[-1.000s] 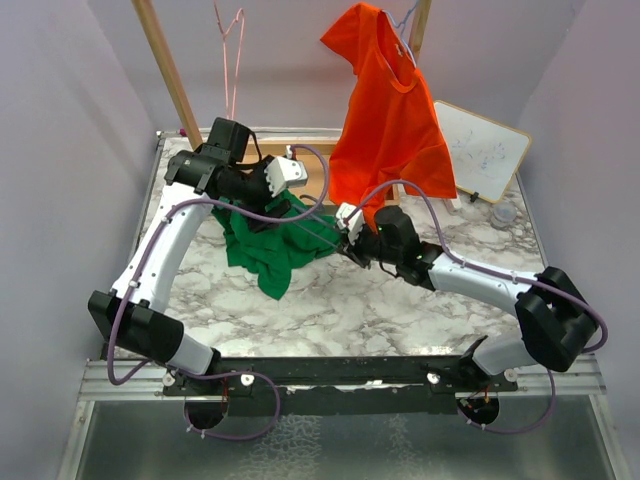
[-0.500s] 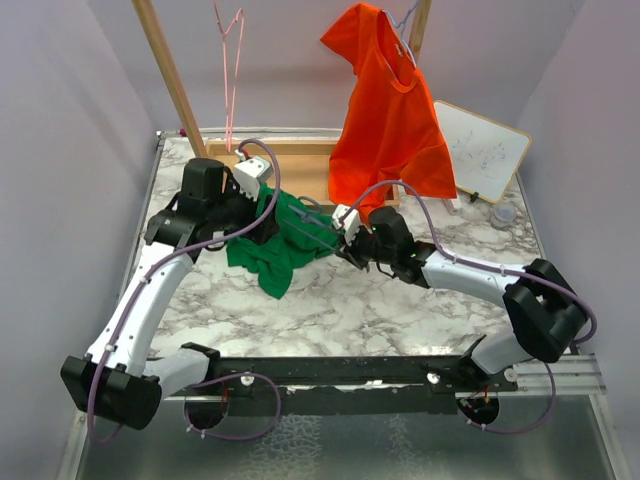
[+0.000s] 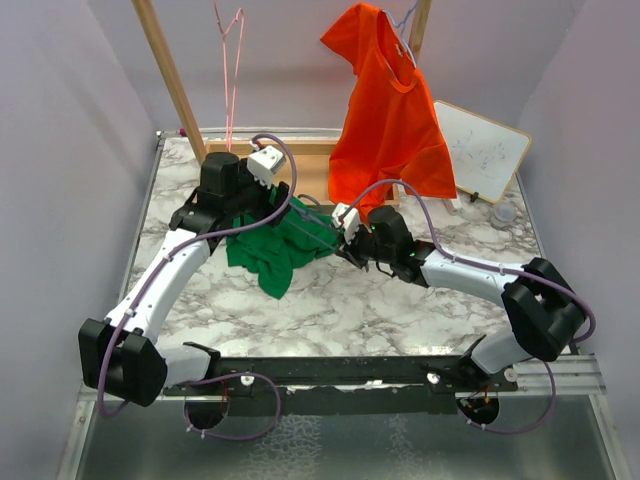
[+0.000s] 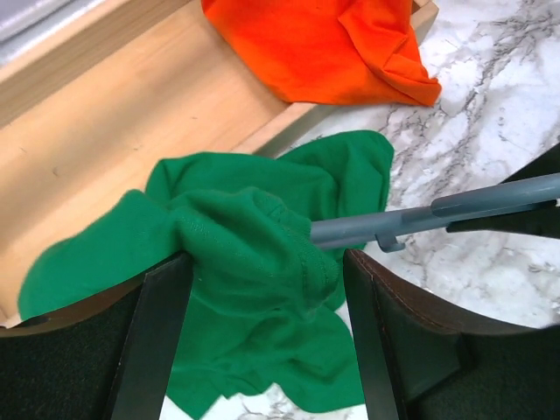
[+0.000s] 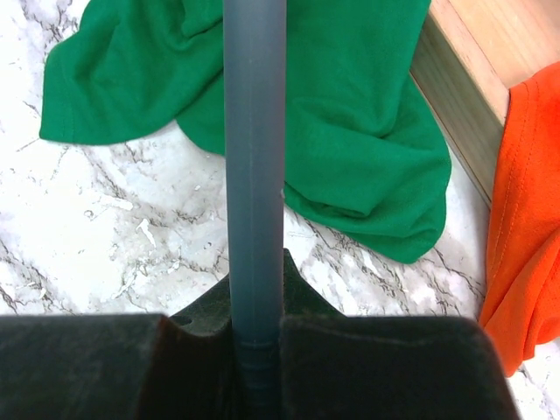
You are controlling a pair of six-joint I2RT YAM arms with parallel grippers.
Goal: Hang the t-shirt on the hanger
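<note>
Green t-shirt (image 3: 278,250) lies crumpled on the marble surface (image 3: 400,310), partly over the wooden base (image 4: 105,157), left fingers (image 4: 157,341) spread wide astride a bunched fold, right fingers (image 5: 385,367) clamped shut on the blue-grey hanger (image 5: 254,131) whose arm reaches into the cloth.

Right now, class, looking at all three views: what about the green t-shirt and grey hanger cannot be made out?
Left wrist: the hanger tip is buried in t-shirt folds, so which opening it sits in is unclear.
Right wrist: the hanger's far end is cut off by the top edge.
Top external: the hanger is hidden at its far end by the left gripper and cloth, and partly under the right gripper.
All views: the neck label is lost in crumpled cloth.
</note>
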